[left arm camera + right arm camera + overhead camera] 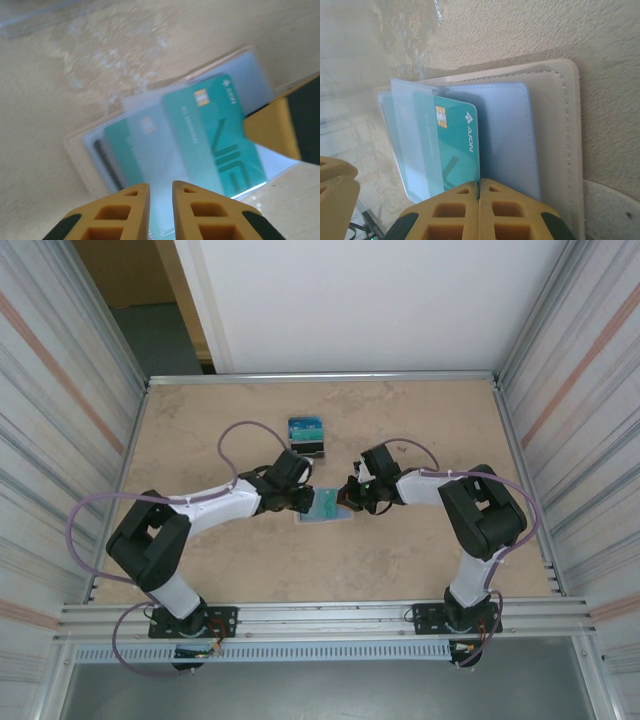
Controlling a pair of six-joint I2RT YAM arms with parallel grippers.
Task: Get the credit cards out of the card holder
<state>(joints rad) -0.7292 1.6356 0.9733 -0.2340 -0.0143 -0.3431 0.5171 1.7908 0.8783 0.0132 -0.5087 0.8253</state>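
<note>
The card holder [326, 508] lies open mid-table, beige with a pale-blue lining [560, 125] and clear sleeves. A teal credit card [457, 145] with a gold chip sticks partly out of a sleeve, and my right gripper [479, 181] is shut on its near edge [215, 135]. My left gripper [161, 186] is over the holder's left half [75, 150], its fingers a narrow gap apart with nothing visibly clamped. Another teal card [117, 145] and a dark one [102, 160] sit tucked in the sleeves. Both grippers [303, 502] [350, 502] meet at the holder.
A small stack of cards, blue-teal over black [306, 436], lies on the table just behind the holder. Metal walls close in the left and right sides, and a rail runs along the near edge [320, 615].
</note>
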